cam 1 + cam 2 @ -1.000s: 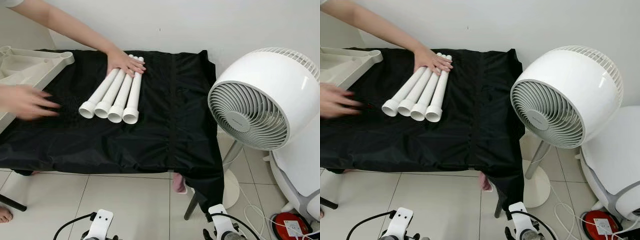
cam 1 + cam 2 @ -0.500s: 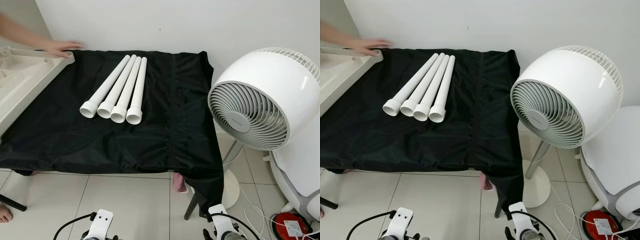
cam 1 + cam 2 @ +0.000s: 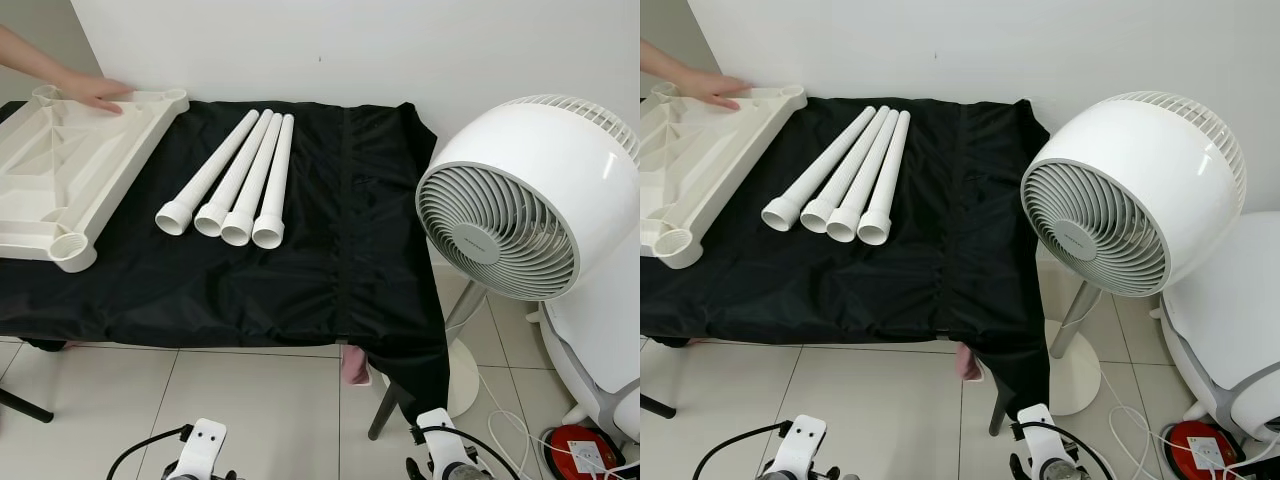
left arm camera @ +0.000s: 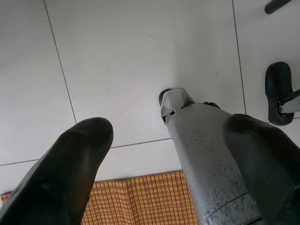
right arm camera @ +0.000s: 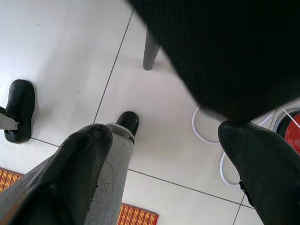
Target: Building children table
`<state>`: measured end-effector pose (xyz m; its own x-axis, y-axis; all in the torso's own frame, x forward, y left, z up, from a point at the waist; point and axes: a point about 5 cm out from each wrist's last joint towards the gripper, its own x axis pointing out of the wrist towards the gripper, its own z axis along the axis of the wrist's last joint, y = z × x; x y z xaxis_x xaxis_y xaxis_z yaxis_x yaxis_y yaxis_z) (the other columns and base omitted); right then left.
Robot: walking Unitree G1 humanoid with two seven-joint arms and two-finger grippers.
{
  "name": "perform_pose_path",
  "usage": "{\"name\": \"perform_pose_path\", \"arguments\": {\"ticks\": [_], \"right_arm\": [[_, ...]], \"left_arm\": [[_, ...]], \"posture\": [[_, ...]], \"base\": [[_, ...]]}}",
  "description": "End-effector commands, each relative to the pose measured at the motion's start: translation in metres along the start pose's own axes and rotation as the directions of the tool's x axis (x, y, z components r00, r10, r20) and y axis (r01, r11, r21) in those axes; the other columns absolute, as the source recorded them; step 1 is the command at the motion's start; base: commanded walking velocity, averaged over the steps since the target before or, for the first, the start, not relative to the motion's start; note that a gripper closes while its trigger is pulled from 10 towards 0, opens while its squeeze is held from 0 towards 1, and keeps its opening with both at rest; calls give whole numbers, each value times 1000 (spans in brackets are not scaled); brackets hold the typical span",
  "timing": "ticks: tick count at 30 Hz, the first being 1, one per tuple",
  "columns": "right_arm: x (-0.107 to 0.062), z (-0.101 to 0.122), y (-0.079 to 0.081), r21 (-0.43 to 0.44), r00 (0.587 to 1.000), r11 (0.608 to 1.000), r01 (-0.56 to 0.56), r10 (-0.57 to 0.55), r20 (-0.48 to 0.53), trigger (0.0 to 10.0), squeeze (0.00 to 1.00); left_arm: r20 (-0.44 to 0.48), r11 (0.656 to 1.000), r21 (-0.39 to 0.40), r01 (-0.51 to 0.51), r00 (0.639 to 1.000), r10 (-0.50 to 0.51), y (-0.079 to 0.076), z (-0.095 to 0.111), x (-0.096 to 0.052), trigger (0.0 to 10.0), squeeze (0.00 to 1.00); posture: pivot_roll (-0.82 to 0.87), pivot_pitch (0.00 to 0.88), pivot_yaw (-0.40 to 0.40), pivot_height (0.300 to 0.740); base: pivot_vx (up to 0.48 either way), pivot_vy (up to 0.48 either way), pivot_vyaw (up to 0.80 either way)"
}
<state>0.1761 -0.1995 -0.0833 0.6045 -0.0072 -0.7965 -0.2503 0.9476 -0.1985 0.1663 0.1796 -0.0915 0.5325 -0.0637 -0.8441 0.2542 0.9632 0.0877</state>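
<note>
Legs point(image 3: 228, 183) for the children's table lie as four white tubes side by side on the black cloth point(image 3: 330, 260), touching one another, flared ends toward the near edge, narrow ends toward the far edge by the wall. The upturned tabletop point(image 3: 70, 170) rests at the left edge of the cloth, one round socket point(image 3: 72, 250) at its near corner facing up. A person's hand point(image 3: 92, 90) presses on its far corner.

Both arms hang low over the floor. The left gripper point(image 4: 164, 164) and the right gripper point(image 5: 164, 168) each have their black fingers spread apart and hold nothing.

The step in hand looks like taking a leg and seating it in a socket. Grasping the outermost tube on the right, near its middle, would probably keep it level and leave its neighbours undisturbed; round tubes likely roll if nudged. The flared end seems the one to enter the socket, held upright.

A large white fan point(image 3: 520, 210) stands just beside the cloth's right edge and could be struck by the right arm as it rises. The person's hand on the tabletop should be kept clear of. A cable point(image 5: 206, 133) lies on the floor tiles.
</note>
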Motion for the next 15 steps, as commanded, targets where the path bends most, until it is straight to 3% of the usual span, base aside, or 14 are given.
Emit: {"name": "perform_pose_path", "arguments": {"ticks": [1,7,9,15], "right_arm": [[-5,-25,19,12,994,998,-63,64,-89,10000,0],[-6,-27,19,4,994,998,-64,64,-91,10000,0],[-7,-28,16,-27,994,997,-68,65,-86,10000,0],[-6,-24,9,-75,995,995,-70,64,-72,10000,0]], "left_arm": [[-10,993,89,73,997,-72,-26,0,2,10000,0],[-5,992,102,78,997,-78,-24,1,2,10000,0],[3,985,151,86,996,-87,-23,2,2,10000,0],[26,977,193,92,995,-99,-20,4,1,10000,0]], "posture": [[-97,0,56,740],[-92,0,54,740],[-90,0,53,740],[-89,0,54,740]], "base": [[0,0,0],[0,0,0],[0,0,0],[0,0,0]]}}
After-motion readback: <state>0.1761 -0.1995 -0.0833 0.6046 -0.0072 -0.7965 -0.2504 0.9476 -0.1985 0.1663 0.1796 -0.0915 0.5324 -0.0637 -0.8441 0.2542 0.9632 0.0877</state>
